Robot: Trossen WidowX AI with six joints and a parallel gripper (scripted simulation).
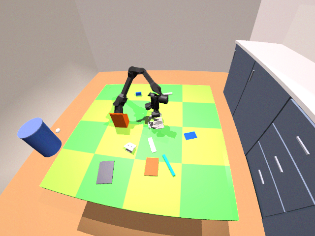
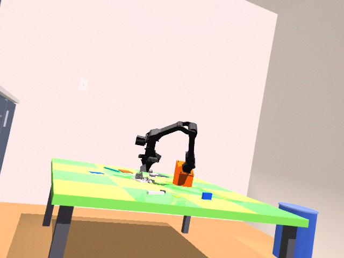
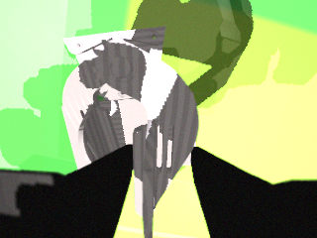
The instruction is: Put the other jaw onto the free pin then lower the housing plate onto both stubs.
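Pale, pinkish-white walls meet a grayer wall, and the floor is orange-tan. Dark blue cabinets with slim, light handles carry a white countertop. A blue bin stands near the green-and-yellow checkered surface (dark legs underneath). A light switch or socket (too small to tell) marks the wall; brown shadow lies below.

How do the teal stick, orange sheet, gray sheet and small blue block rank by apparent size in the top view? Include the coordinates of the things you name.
1. Gray sheet (image 1: 105, 172)
2. Orange sheet (image 1: 151, 166) (image 2: 125, 171)
3. Teal stick (image 1: 169, 165) (image 2: 111, 169)
4. Blue block (image 1: 138, 94) (image 2: 206, 195)
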